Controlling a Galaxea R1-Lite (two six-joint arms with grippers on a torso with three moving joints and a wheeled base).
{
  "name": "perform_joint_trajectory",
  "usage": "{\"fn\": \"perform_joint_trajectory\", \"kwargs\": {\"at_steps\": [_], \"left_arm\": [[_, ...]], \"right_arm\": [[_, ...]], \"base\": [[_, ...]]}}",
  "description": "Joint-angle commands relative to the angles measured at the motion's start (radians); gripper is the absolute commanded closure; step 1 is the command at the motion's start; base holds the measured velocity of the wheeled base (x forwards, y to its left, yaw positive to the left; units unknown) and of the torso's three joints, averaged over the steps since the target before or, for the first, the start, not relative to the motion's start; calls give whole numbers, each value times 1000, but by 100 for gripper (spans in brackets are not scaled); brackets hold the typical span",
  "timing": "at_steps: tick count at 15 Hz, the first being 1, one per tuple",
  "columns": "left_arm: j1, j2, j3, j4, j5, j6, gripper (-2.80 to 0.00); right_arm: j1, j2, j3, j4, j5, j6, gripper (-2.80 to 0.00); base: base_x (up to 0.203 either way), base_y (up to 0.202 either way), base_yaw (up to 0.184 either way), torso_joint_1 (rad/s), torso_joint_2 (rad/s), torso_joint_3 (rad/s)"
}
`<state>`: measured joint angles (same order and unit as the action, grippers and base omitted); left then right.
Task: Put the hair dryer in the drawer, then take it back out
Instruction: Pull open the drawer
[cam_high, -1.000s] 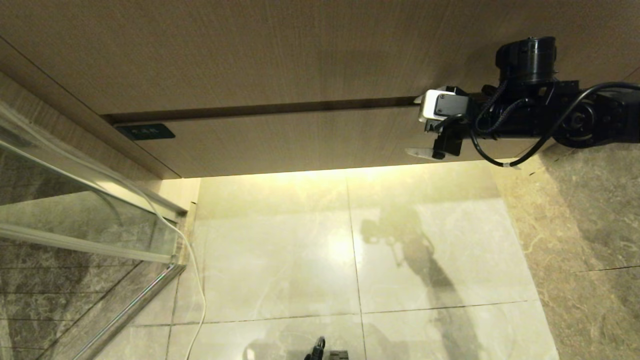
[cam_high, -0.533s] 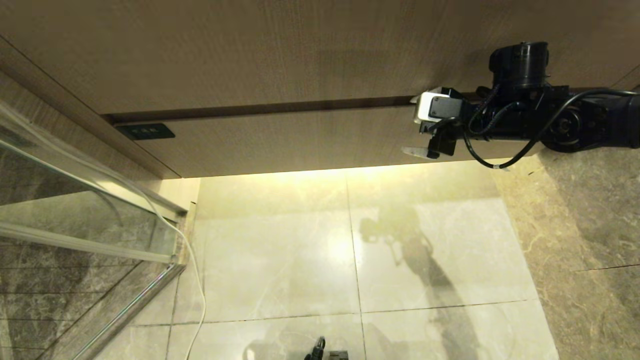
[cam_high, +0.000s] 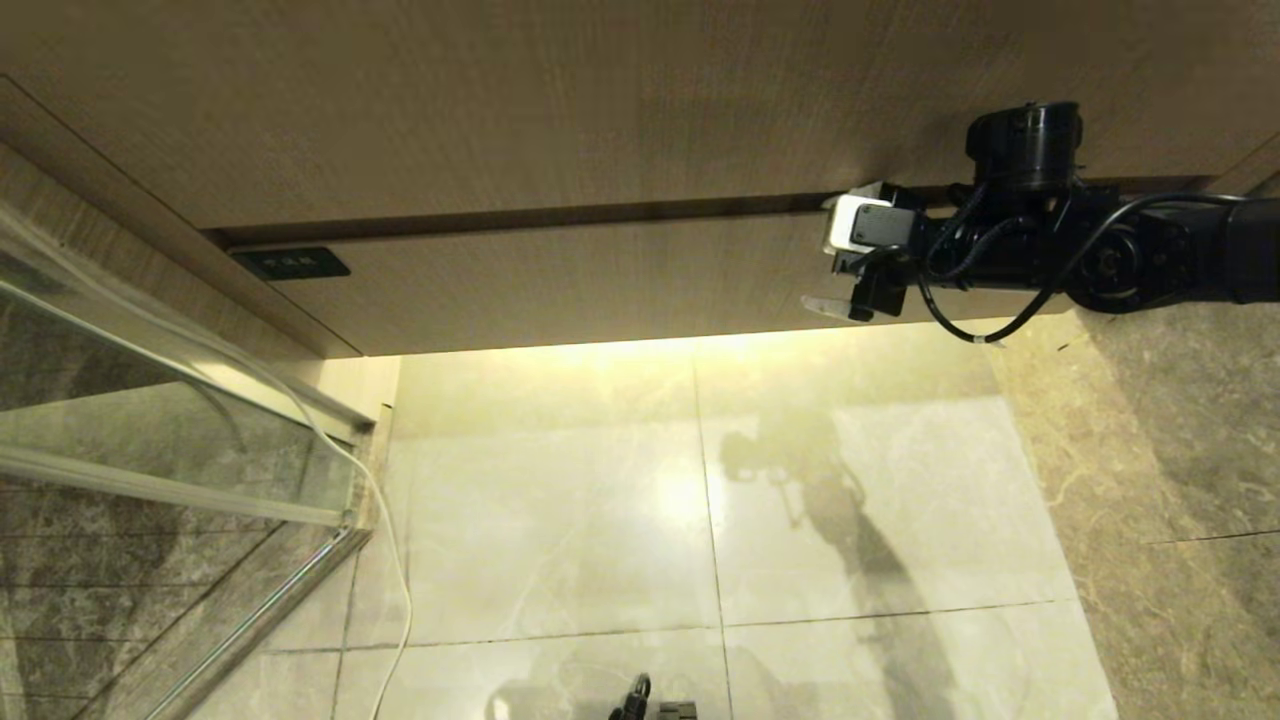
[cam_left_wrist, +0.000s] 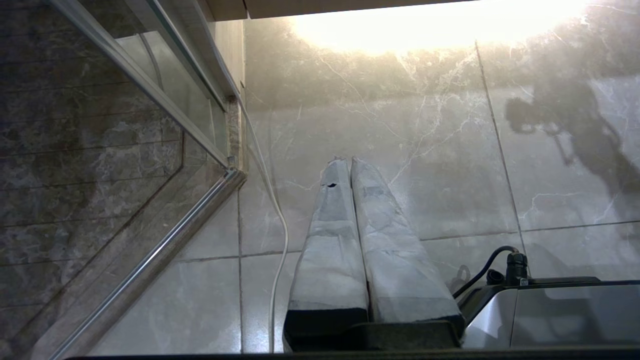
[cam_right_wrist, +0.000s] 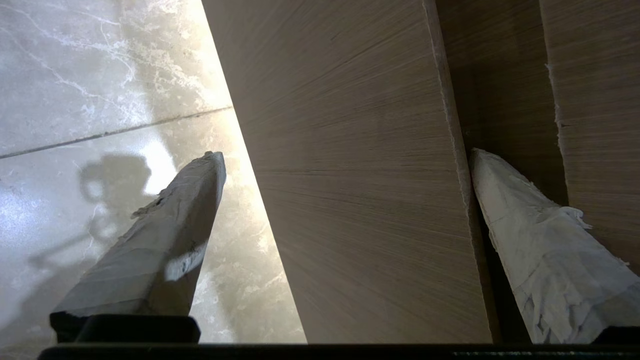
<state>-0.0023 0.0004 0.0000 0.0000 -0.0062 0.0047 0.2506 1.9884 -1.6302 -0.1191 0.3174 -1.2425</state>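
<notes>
The left gripper (cam_left_wrist: 345, 162) is hanging parked over the floor tiles (cam_high: 560, 500), well below the drawer (cam_high: 600, 280), its fingers pressed together on nothing. Beside it, a white cord (cam_high: 395, 560) is trailing down past the glass panel (cam_high: 170, 440) that stands left of the drawer. Further in, the right gripper (cam_high: 835, 270) is sitting at the drawer's right end, and over the last second it has been creeping leftward along the front and tucking closer to it. Its jaws are spread wide and straddling the front panel, one finger (cam_right_wrist: 165, 240) below the drawer's bottom edge, the other (cam_right_wrist: 540, 240) in the dark gap above its top edge. This is judged to be the set-up for pulling the drawer open. The drawer is still sitting flush: light wood grain, no handle, a small dark label (cam_high: 290, 263) at its left end. The hair dryer is not appearing in any view.
</notes>
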Motion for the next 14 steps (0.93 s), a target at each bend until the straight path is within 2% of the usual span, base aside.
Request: {"fn": "perform_joint_trajectory", "kwargs": {"at_steps": [1,7,11,14], "left_arm": [[1,0,2,0,0,0,0],[1,0,2,0,0,-1,0],[-1,0,1,0,0,-2,0],[0,0,0,0,0,-2,0]], "right_arm": [[-7,10,3,6,2,-2,-280],[-14,-39,40,119,-6,101,-280],[-13,-79,98,128,-87,164,-280],[-14,-103,128,128,-90,175,-280]], "base": [[0,0,0,0,0,0],[0,0,0,0,0,0],[0,0,0,0,0,0],[0,0,0,0,0,0]]}}
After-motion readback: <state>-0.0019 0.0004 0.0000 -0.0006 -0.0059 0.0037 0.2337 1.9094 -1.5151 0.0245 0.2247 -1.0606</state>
